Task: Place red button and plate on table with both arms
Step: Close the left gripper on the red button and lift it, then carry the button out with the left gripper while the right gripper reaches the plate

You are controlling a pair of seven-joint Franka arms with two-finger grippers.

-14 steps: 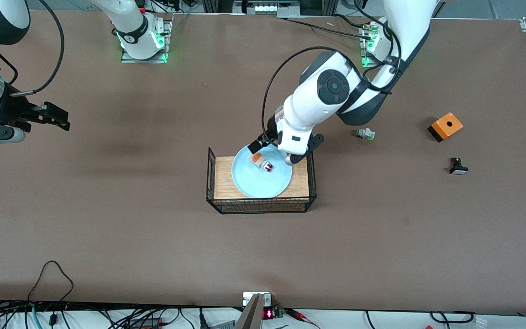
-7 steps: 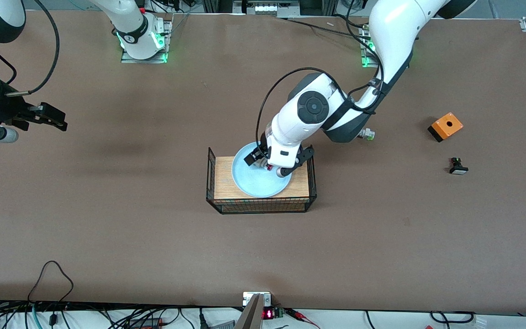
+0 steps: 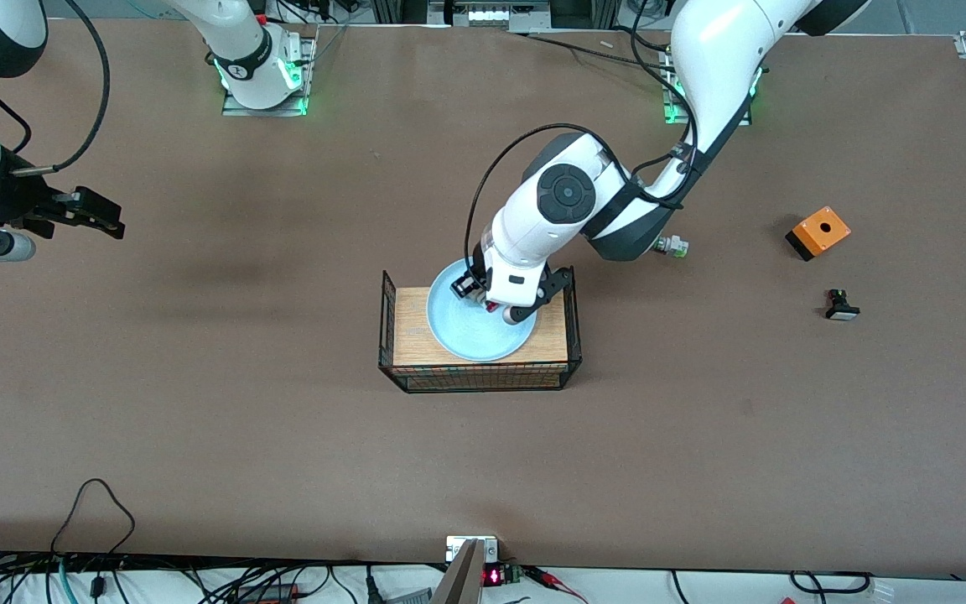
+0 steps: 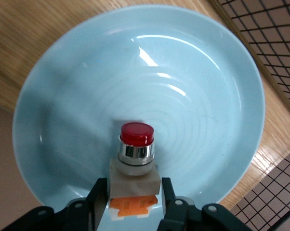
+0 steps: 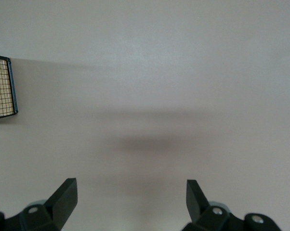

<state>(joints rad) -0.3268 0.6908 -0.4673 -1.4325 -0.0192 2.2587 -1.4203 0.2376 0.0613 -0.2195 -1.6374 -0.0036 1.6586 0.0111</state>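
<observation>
Front view shows neither item on the table [image 3: 198, 403] yet: the plate [image 3: 466, 335] sits on the wire rack [image 3: 416, 323], the red button [image 4: 135, 159] lies in it, largely hidden there by the left gripper [image 4: 134, 192], fingers straddling its body, contact unclear. Right gripper [image 5: 131, 195] waits spread over bare table.

Both arms wear glossy white shells with dark grey joints, black cables looped alongside, black grippers, green-lit bases on the table [image 3: 198, 419].
</observation>
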